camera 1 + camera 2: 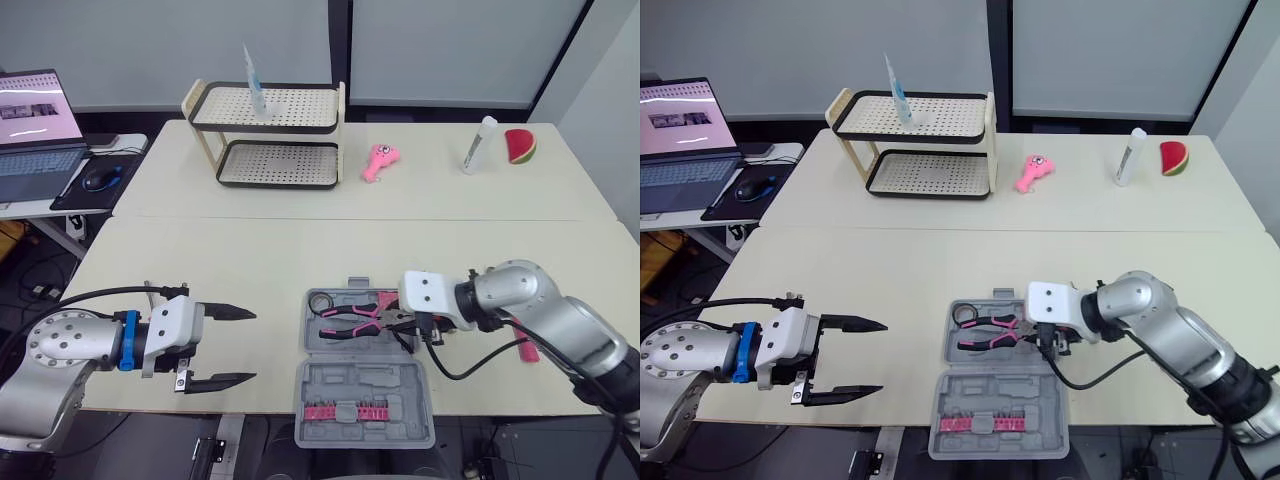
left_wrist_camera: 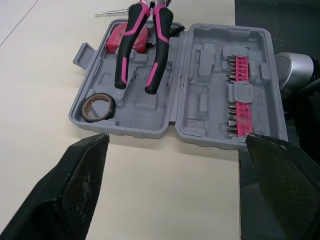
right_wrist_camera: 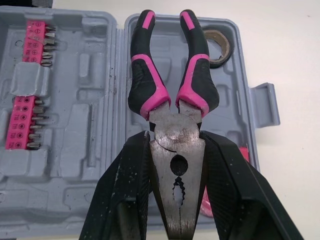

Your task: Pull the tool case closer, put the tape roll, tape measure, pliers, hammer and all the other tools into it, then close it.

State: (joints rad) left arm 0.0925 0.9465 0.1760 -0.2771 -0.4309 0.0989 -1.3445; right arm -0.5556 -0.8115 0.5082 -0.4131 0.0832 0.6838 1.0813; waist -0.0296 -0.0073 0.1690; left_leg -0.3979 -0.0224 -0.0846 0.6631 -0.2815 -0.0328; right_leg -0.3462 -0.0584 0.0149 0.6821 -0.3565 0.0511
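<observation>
The grey tool case [image 1: 365,385] lies open at the table's front edge, with pink bit strips [image 1: 345,411] in its near half. In the far half sit a tape roll [image 2: 98,107] and a red tape measure [image 2: 114,42]. My right gripper [image 3: 176,150] is shut on the metal head of the pink-and-black pliers [image 1: 352,314], holding them over that far half with the handles pointing toward the tape roll. My left gripper [image 1: 240,346] hovers open to the left of the case, holding nothing. A pink-handled tool [image 1: 527,350] peeks out from under my right arm.
A two-tier rack [image 1: 270,130] stands at the back of the table, with a pink toy [image 1: 380,160], a white bottle [image 1: 480,145] and a watermelon-slice toy [image 1: 520,146] to its right. A laptop [image 1: 35,130] sits on a side table far left. A thin screwdriver shaft [image 2: 107,12] lies to the right of the case.
</observation>
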